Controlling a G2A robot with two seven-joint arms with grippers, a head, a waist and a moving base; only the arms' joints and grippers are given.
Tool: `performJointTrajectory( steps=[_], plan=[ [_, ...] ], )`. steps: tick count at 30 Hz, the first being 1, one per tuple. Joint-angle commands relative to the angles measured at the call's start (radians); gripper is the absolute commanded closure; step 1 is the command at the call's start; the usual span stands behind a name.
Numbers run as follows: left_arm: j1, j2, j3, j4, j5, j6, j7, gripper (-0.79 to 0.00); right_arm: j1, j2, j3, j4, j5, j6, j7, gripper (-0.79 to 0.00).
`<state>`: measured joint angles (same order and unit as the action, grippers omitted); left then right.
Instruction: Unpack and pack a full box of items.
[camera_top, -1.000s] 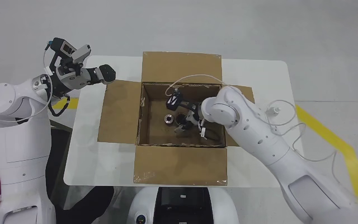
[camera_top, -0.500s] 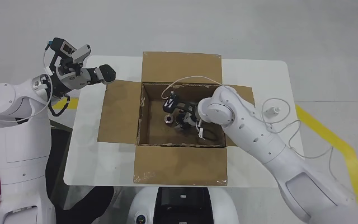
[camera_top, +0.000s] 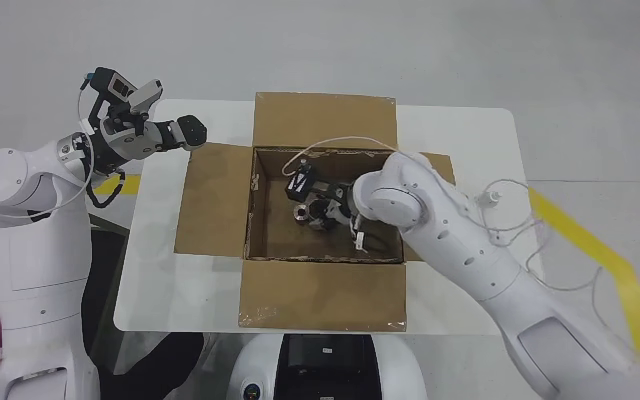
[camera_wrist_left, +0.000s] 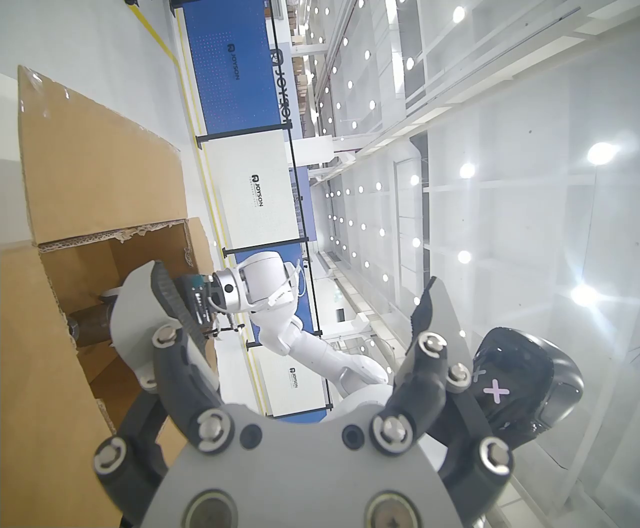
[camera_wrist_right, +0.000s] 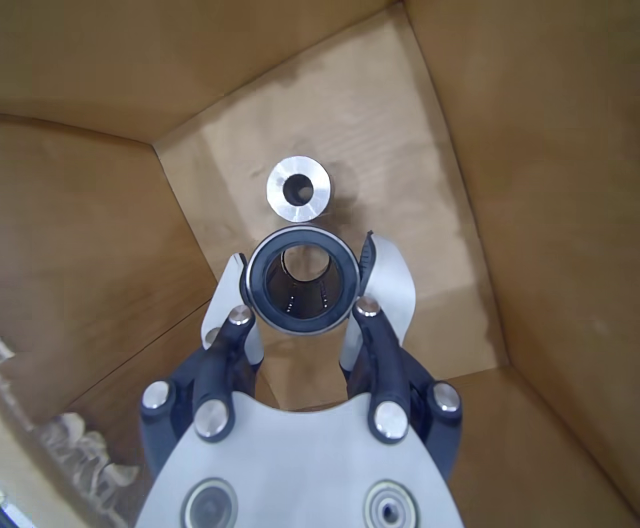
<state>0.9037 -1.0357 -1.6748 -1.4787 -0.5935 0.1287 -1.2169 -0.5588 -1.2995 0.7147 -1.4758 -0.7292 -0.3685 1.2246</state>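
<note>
Pale floor surrounds a white worktop (camera_top: 460, 130), which carries a cardboard box (camera_top: 325, 120) with all four flaps folded outward.

The right arm (camera_top: 450, 230) reaches down into the box from the right. The left arm (camera_top: 60, 170) is held at the far left corner of the worktop, well apart from the box opening.

The left tool (camera_wrist_left: 295, 280) is spread and holds nothing, and its fingers point toward the box.

The right tool (camera_wrist_right: 303, 252) is low inside the box, just above its floor. Its two fingers are pressed against opposite sides of a bearing (camera_wrist_right: 305, 300), a dark hollow cylinder with a black rim, standing upright with its bore facing up. We cannot tell whether the bearing rests on the floor or hangs just above it.

A smaller metal sleeve (camera_wrist_right: 317, 185) stands upright on the box floor just beyond the bearing. The two are close but not touching.

We judge the step to be a pick for unpacking: the bearing is gripped but has not left the box. The next move calls for a straight vertical lift that clears the sleeve and the box walls, then a carry out over a flap to the worktop. If this is packing instead, the fingers need only spread and rise.
</note>
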Motion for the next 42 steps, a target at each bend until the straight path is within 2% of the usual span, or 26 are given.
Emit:
performJointTrajectory(
  steps=[1, 23, 29, 35, 42],
  plan=[
    [0.0, 0.0, 0.0, 0.0, 0.0, 0.0, 0.0, -0.785, -0.014, 0.008, 0.018, -0.045, -0.005, 0.006, 0.013, 0.0],
    [0.0, 0.0, 0.0, 0.0, 0.0, 0.0, 0.0, -0.785, -0.181, 0.085, 0.25, -0.405, -0.005, 0.025, 0.071, 0.0],
    [0.0, 0.0, 0.0, 0.0, 0.0, 0.0, 0.0, -0.785, -0.252, 0.111, 0.365, -0.532, 0.037, 0.058, 0.095, 0.0],
    [0.0, 0.0, 0.0, 0.0, 0.0, 0.0, 0.0, -0.785, -0.341, 0.137, 0.484, -0.693, -0.013, 0.101, 0.131, 0.0],
    [0.0, 0.0, 0.0, 0.0, 0.0, 0.0, 0.0, -0.785, -0.473, 0.166, 0.674, -0.827, -0.018, 0.133, 0.146, 0.0]
  ],
)
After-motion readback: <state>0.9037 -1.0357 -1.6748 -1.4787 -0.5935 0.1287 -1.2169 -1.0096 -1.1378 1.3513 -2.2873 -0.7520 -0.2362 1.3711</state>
